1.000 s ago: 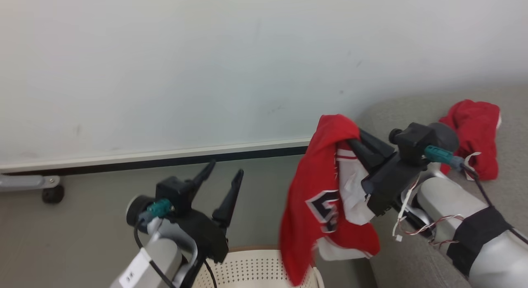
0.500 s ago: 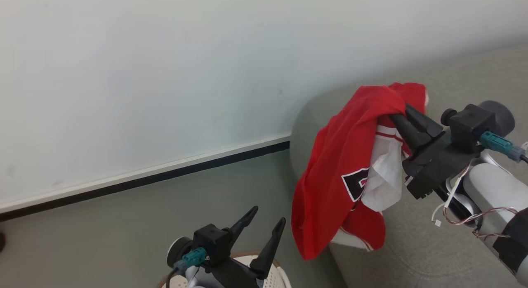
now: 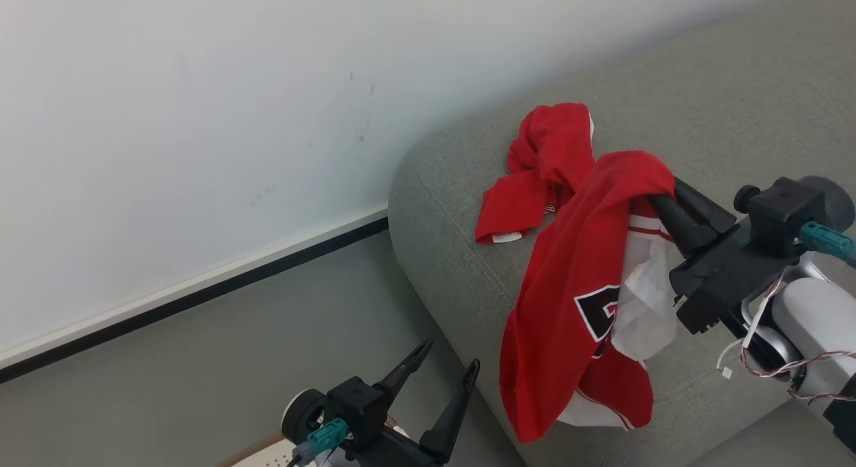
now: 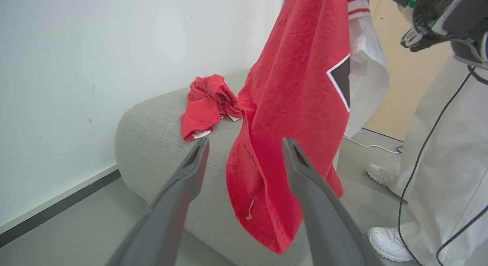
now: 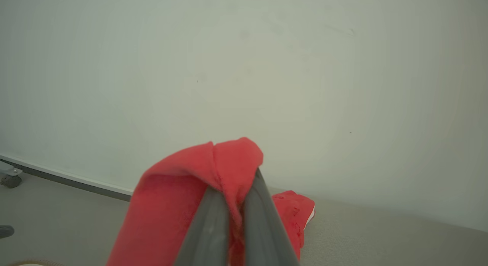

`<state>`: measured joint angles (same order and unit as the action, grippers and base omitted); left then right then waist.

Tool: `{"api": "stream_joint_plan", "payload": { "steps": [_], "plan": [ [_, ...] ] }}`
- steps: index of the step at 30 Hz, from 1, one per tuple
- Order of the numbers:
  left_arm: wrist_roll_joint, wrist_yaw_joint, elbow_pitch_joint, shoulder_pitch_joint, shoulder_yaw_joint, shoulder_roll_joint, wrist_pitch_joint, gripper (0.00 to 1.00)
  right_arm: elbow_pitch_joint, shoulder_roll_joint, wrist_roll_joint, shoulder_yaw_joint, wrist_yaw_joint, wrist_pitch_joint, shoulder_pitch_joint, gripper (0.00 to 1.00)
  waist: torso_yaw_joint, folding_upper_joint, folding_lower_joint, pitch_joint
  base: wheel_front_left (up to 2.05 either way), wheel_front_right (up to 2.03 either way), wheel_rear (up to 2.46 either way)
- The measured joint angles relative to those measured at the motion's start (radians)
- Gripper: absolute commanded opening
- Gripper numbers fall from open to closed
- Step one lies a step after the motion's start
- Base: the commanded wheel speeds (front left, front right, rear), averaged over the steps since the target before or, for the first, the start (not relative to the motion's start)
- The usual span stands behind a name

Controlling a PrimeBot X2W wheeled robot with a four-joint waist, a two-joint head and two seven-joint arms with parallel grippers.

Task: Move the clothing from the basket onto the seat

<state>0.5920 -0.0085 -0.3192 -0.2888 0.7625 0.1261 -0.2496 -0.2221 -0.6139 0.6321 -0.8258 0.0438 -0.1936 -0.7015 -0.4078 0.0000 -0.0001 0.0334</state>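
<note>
Right gripper point(image 3: 664, 197): fingers closed on a fold of red cloth. In the right wrist view point(image 5: 235, 184) the two dark fingers lie close together with the fabric pinched between them and draped over their tips.
Held jersey point(image 3: 568, 300): red with a white panel and a black, white-edged figure. It hangs from the right gripper's fingers in a long drape over the rounded end of the seat. Its lower edge hangs free past the seat's side in the left wrist view point(image 4: 289, 106). Contact with the cushion cannot be told.
Second garment point(image 3: 545, 162): red with white trim, lying crumpled on top of the seat near the wall end. It is just beyond the held jersey and no gripper touches it.
Seat point(image 3: 448, 213): grey woven upholstery with rounded edges, standing against the wall.
Left gripper point(image 3: 451, 354): fingers spread wide with nothing between them. It is low at the bottom of the head view, above the floor and beside the seat's end. In the left wrist view point(image 4: 246, 142) the fingers point toward the hanging jersey without touching it.
Basket point(image 3: 254, 452): a sliver of brown rim and cream plastic at the lower edge of the head view, beneath the left gripper.
Wall point(image 3: 200, 119): pale and plain, with a dark strip along its base.
Floor point(image 3: 234, 360): grey.
Person point(image 4: 446, 163): white trouser legs and white shoes at the right of the left wrist view, beyond the seat.
</note>
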Motion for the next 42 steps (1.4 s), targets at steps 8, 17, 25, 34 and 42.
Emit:
{"api": "stream_joint_plan", "payload": {
  "steps": [8, 17, 25, 34, 42],
  "plan": [
    [-0.048, 0.009, 0.049, -0.029, 0.004, 0.035, 0.0, 1.0, -0.053, 0.005, 0.016, 0.05, 0.002, 0.026, -0.119, 0.0, -0.009, 0.0001, 0.0001, -0.083, 0.0, 0.0, 0.0],
    [-0.094, 0.02, 0.147, -0.098, -0.021, 0.085, 0.0, 1.0, -0.211, 0.025, 0.016, 0.167, -0.001, 0.074, -0.439, 0.0, 0.03, 0.0001, 0.0002, -0.197, 0.0, 0.0, 0.0],
    [-0.111, 0.036, 0.217, -0.113, -0.041, 0.138, 0.002, 1.0, -0.364, -0.002, 0.016, 0.248, -0.046, 0.1, -0.619, 0.0, 0.078, 0.0001, 0.0003, -0.288, 0.0, 0.0, 0.0],
    [-0.158, 0.035, 0.315, -0.173, -0.038, 0.182, 0.053, 1.0, -0.569, 0.054, 0.064, 0.261, -0.116, 0.098, -0.515, 0.0, 0.136, 0.0002, 0.0004, -0.413, 0.0, 0.0, 0.0],
    [-0.17, 0.045, 0.394, -0.185, -0.075, 0.25, 0.091, 1.0, -0.632, 0.237, 0.081, 0.225, -0.12, 0.075, -0.457, 0.0, 0.152, 0.0003, 0.0004, -0.531, 0.0, 0.0, 0.0]
  ]
}}
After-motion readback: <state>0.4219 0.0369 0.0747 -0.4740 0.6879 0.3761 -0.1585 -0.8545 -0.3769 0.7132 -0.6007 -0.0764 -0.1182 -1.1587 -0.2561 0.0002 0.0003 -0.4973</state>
